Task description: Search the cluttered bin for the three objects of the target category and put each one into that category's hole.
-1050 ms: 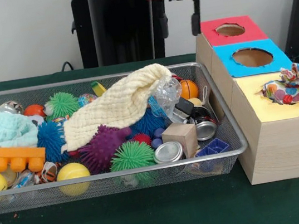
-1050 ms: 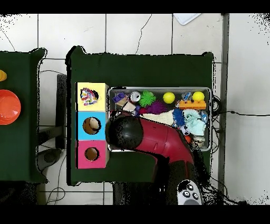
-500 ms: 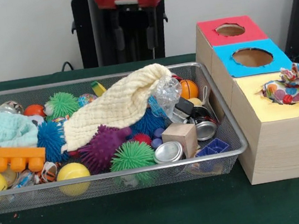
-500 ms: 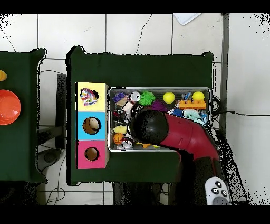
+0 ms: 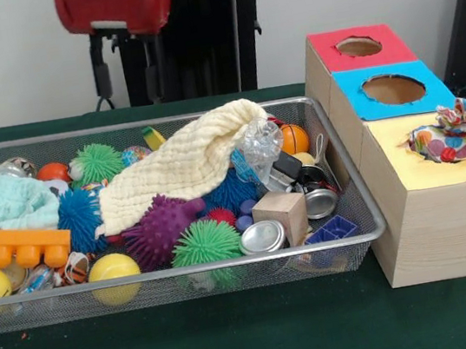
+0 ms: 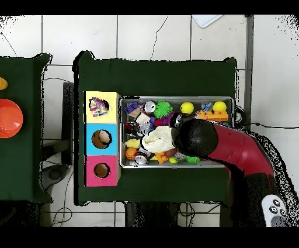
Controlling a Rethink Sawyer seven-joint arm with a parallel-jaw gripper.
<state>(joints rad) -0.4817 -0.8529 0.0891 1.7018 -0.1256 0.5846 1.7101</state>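
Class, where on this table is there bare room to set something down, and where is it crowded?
Free: the green tablecloth strip in front of the wire mesh bin and wooden sorting box. Crowded: the bin, heaped with toys under a cream knitted cloth.

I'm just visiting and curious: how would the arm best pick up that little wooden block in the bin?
Probably from straight above, closing on two opposite flat sides of the wooden block. It sits upright with its top exposed, but a silver lid and metal tins crowd its lower sides, so a sideways approach looks blocked.
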